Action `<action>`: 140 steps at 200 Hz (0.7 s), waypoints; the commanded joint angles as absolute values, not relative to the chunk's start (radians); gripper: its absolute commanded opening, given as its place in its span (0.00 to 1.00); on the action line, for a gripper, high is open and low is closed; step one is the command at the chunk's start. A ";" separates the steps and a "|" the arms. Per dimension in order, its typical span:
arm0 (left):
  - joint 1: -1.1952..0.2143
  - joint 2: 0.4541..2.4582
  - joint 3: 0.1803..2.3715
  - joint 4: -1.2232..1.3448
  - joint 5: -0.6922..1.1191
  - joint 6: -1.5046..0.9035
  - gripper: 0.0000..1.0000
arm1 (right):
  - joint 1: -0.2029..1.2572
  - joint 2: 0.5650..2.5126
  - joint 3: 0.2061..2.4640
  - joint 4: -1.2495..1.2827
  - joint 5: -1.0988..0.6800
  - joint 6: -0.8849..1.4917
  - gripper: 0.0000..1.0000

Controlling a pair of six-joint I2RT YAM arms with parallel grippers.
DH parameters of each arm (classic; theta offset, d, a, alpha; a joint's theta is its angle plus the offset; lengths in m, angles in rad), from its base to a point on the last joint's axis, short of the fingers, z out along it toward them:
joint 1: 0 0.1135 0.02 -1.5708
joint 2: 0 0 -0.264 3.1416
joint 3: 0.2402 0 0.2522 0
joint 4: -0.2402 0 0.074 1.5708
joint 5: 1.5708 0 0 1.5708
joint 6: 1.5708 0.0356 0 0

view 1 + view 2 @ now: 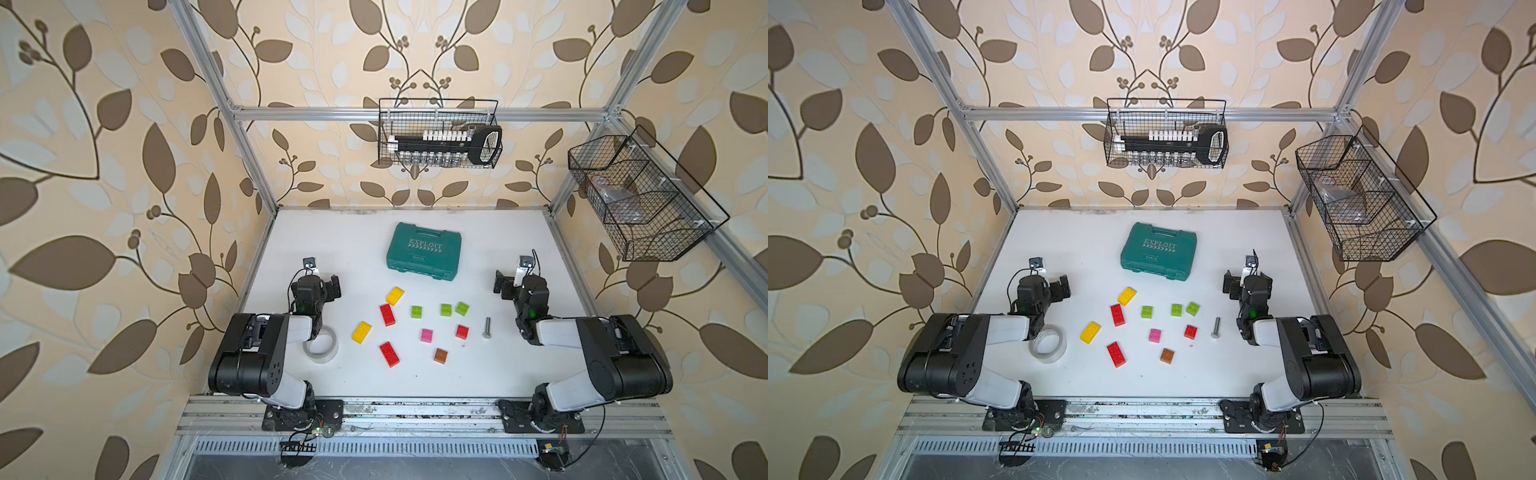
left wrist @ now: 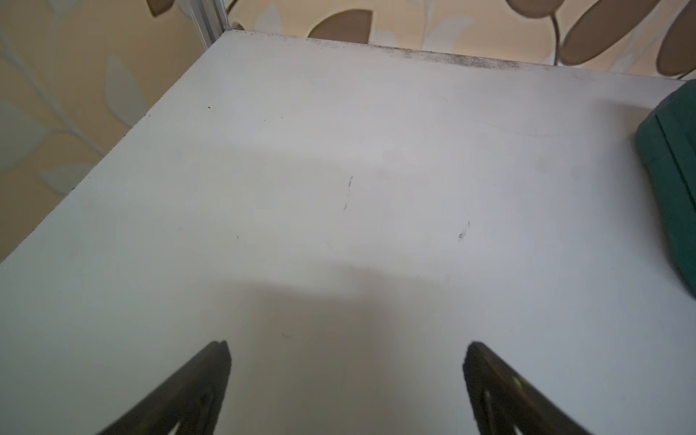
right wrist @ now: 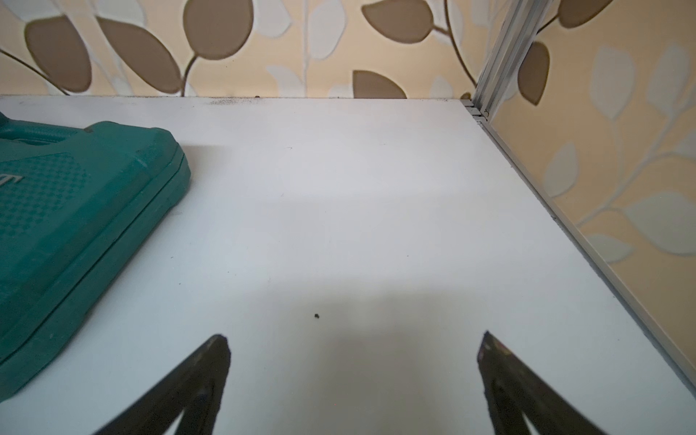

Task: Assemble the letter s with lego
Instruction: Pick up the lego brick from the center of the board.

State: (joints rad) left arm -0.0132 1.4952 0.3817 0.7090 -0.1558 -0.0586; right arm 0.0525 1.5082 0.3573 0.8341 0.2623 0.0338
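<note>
Lego bricks — chunky, studded plastic — lie scattered, unjoined.

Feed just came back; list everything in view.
long yellow bricks: 2, yellow, cluster's left
long red bricks: 2, red, beside those
small green bricks: 3, green, far row
pink brick: 1, pink, centre
small red brick: 1, red, cluster's right
brown brick: 1, brown, cluster's near edge
bolt: 1, grey, right of bricks
tape roll: 1, translucent, table's left
tool case: 1, teal, far centre
wire baskets: 2, black, on frame rails
table: 1, white, inside frame
left gripper: 1, black, open, empty
right gripper: 1, black, open, empty
</note>
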 commanded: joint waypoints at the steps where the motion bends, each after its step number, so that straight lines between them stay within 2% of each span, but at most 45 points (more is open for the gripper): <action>1: -0.016 1.489 0.381 0.739 -0.146 -0.051 0.99 | 0.054 1.512 0.364 0.840 0.270 0.045 0.99; 140: -0.018 1.489 0.380 0.738 -0.146 -0.051 0.99 | 0.054 1.505 0.359 0.845 0.269 0.045 0.99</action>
State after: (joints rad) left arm -0.0132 1.4952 0.3817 0.7090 -0.1558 -0.0586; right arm 0.0525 1.5078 0.3573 0.8341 0.2623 0.0338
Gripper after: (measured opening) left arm 0.989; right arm 0.987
